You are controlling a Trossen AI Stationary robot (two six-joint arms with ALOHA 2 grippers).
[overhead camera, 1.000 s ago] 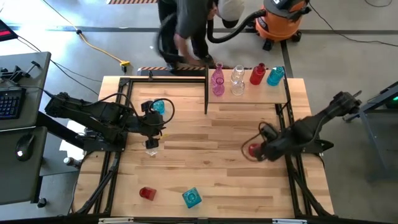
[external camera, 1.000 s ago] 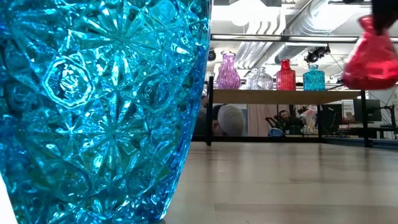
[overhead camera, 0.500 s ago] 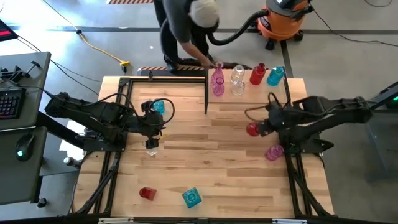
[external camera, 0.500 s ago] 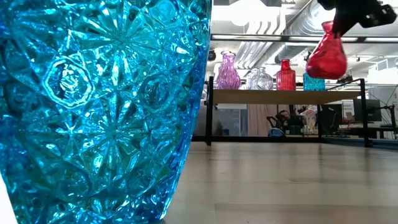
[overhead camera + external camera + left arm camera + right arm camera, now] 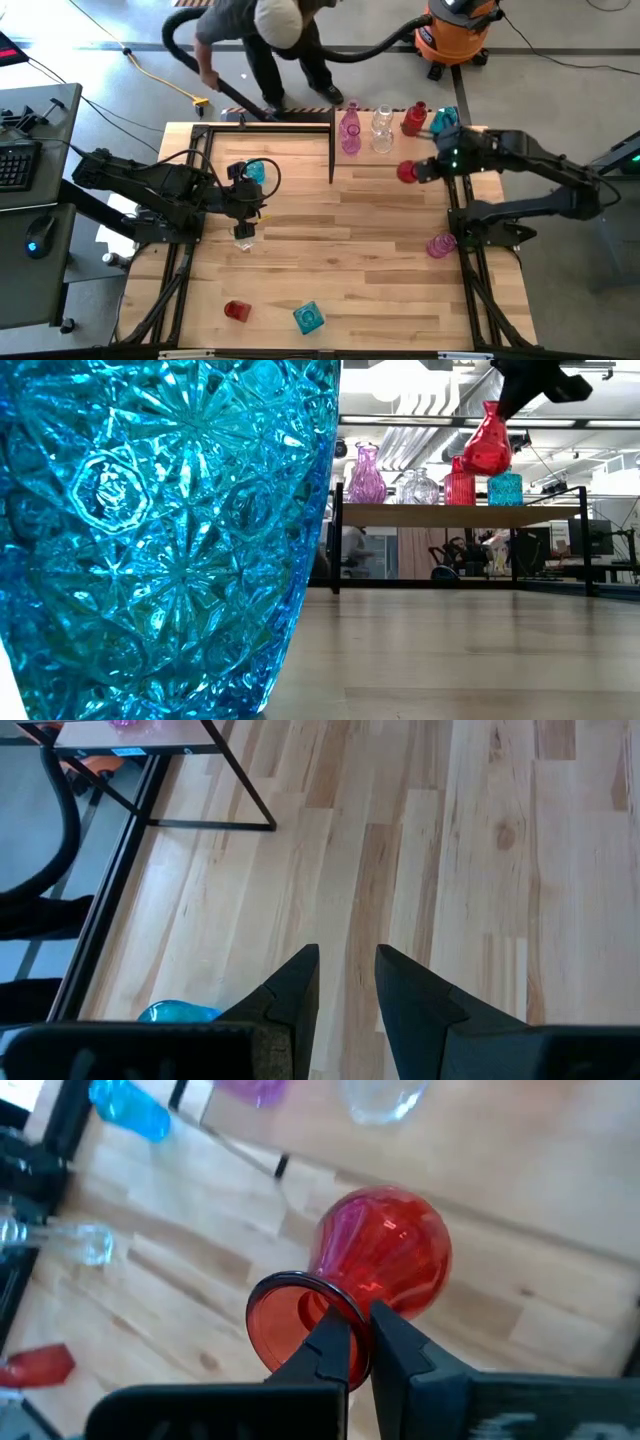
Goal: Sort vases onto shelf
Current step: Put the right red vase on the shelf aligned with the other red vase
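Observation:
My right gripper (image 5: 418,172) is shut on a red vase (image 5: 406,173), which it carries in the air by the shelf's (image 5: 470,150) near edge; in the low view the vase (image 5: 487,445) hangs above shelf height. On the shelf stand a pink (image 5: 349,131), a clear (image 5: 382,130), a red (image 5: 414,120) and a teal vase (image 5: 443,121). My left gripper (image 5: 247,205) hovers open over the table's left part with nothing between its fingers (image 5: 300,990). A teal vase (image 5: 256,172) and a clear one (image 5: 245,236) sit beside it. My right gripper pinches the rim of the red vase's mouth (image 5: 340,1302) between its two fingers, one finger on the mouth's side and one against the neck. The fingers slant down from above. The vase hangs tilted below them, belly lowest, clear of table and shelf.
A pink vase (image 5: 440,245) lies on the table near the right edge. A red vase (image 5: 236,310) and a teal one (image 5: 308,318) sit near the front; the teal one (image 5: 160,530) fills the low view's left. A person (image 5: 270,30) with a vacuum hose works behind the far edge.
My right gripper has swung from the table's right middle toward the far edge and risen, carrying the red vase up to the shelf's near edge; its wrist has rolled. The pink vase it covered now shows on the table. The person behind has moved left.

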